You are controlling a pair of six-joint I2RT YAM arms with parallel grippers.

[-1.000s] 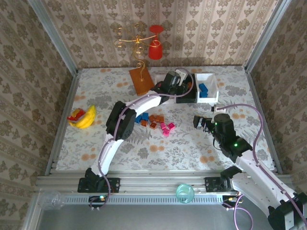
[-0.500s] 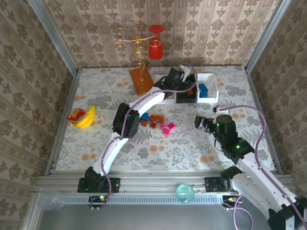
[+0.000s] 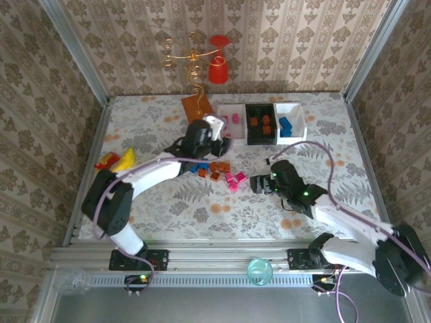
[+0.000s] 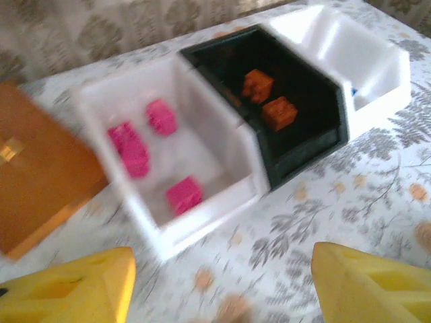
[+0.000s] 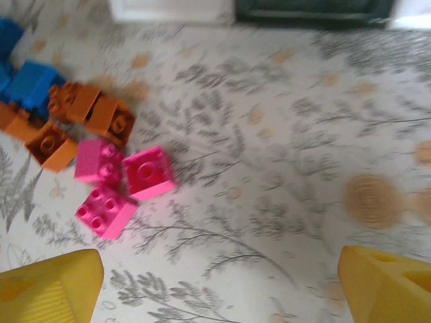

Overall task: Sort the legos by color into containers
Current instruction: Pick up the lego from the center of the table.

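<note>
Loose legos lie mid-table: pink ones (image 5: 121, 178), orange-brown ones (image 5: 87, 118) and blue ones (image 5: 27, 81), the same pile (image 3: 219, 171) showing from above. At the back stand three bins in a row. The left white bin (image 4: 222, 145) holds pink blocks (image 4: 131, 148), the black bin (image 4: 303, 145) holds orange blocks (image 4: 269, 101), and the right white bin (image 3: 291, 132) holds blue ones. My left gripper (image 3: 219, 141) hovers open and empty (image 4: 222, 282) just in front of the bins. My right gripper (image 3: 258, 183) is open and empty (image 5: 222, 282), just right of the pink legos.
A flat orange board (image 3: 196, 108) lies left of the bins. A yellow-and-red banana toy (image 3: 116, 163) sits at the far left. A red cup (image 3: 217, 69) and a gold wire stand (image 3: 185, 60) are by the back wall. Bare patterned tabletop lies right of the pile.
My left gripper has drawn back from over the black bin to just in front of the bins. My right gripper has swung left toward the lego pile.
</note>
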